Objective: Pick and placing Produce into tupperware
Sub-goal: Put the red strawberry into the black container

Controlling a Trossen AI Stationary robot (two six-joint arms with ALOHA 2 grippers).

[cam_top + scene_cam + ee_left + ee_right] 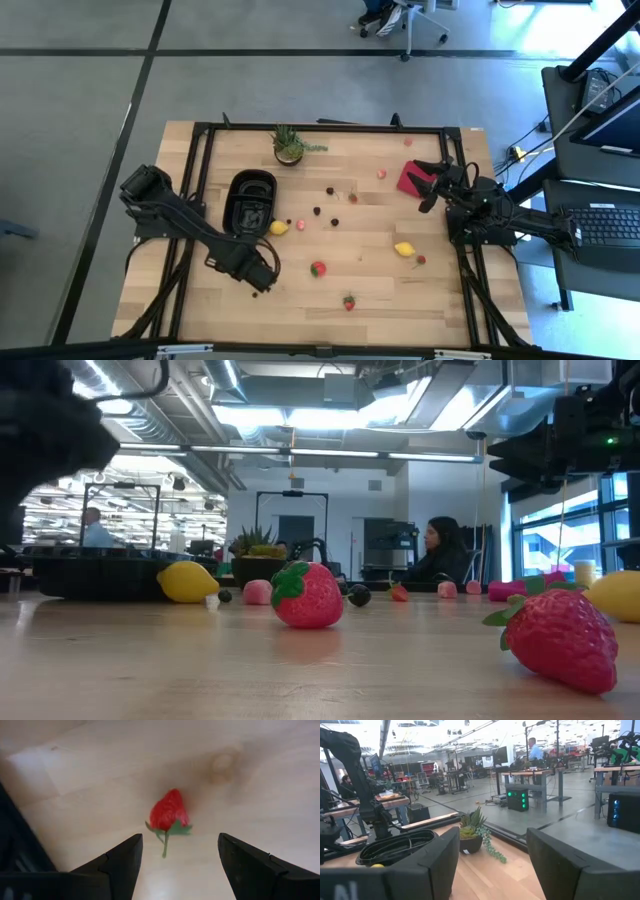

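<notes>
Left arm: reaches from the left edge of the worktop diagonally toward its front middle, wrist bent down. Left pincer (262, 277) hangs low over the worktop, fingers (120, 865) spread with a clear gap between them, nothing gripped

Right arm: lies along the right side of the worktop, forearm about level, waiting. Right pincer (430, 186) points inward across the worktop, fingers (437, 860) parted, nothing between them
</notes>
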